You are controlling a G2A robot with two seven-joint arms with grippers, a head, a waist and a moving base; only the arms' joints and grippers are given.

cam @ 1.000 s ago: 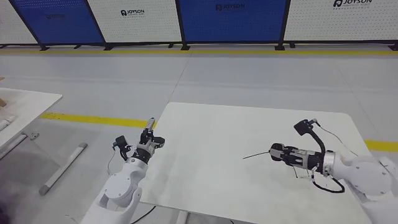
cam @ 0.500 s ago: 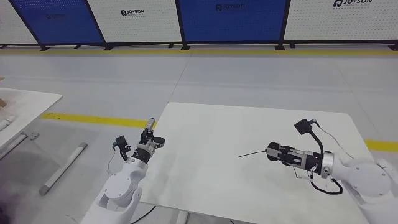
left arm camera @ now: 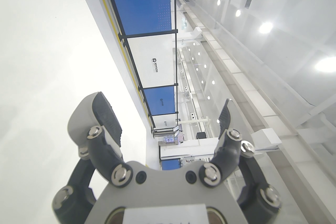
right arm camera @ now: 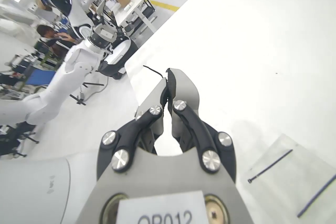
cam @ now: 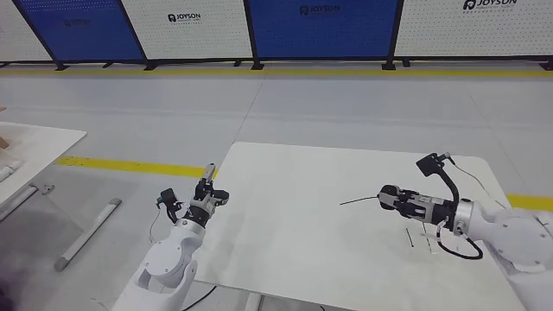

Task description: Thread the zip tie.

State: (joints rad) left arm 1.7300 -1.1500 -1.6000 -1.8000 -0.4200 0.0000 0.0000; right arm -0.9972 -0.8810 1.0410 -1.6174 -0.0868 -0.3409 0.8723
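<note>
A thin black zip tie [cam: 359, 199] sticks out to the left of my right gripper [cam: 383, 197], which is shut on its other end above the right half of the white table [cam: 294, 225]. In the right wrist view the tie's curved tip [right arm camera: 152, 71] pokes out past the closed right gripper [right arm camera: 167, 76]. My left gripper [cam: 208, 178] is at the table's left edge, far from the tie. It stands open [left arm camera: 165, 114] with nothing between its fingers [left arm camera: 106, 114].
Two spare black zip ties [cam: 411, 238] lie on the table beside my right arm, on a clear sheet [right arm camera: 294, 156] in the right wrist view. One spare tie [right arm camera: 270, 166] lies nearer the gripper than the other [right arm camera: 316, 196].
My right gripper first edged left, then moved right and toward the table's far side, carrying the zip tie. The left arm has stayed still.
</note>
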